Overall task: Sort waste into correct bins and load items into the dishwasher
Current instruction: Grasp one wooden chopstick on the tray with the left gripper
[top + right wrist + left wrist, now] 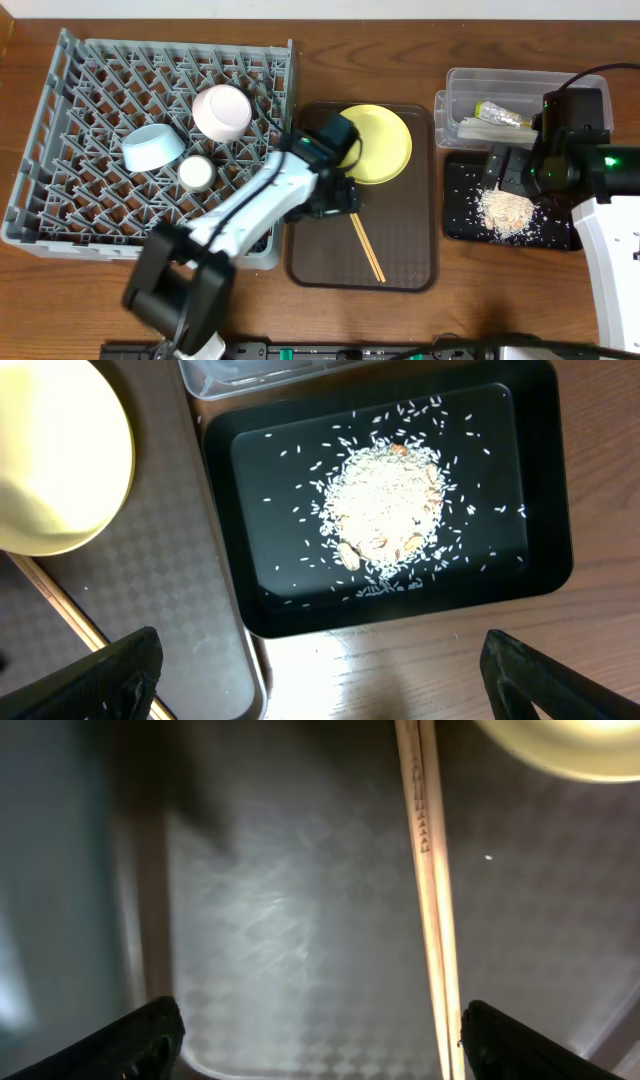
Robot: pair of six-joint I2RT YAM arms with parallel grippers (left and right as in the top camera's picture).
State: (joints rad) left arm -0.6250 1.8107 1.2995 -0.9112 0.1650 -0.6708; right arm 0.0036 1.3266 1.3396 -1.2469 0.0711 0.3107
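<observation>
Hovering over the brown tray [410, 250], the left gripper [322, 1038] has its fingers spread wide and holds nothing. The wooden chopsticks [430, 870] lie flat on the tray, running from 12 o'clock to 6 o'clock in the wrist view, close to the 3 o'clock finger and not in the middle. If the fingers close like this, they may catch only one stick or push both away. Thin sticks can slip or roll. The yellow plate [378, 143] at 1 o'clock could get bumped. The right gripper [335, 672] is wide and empty too, above the rice scraps [385, 510] in the black tray [540, 480].
</observation>
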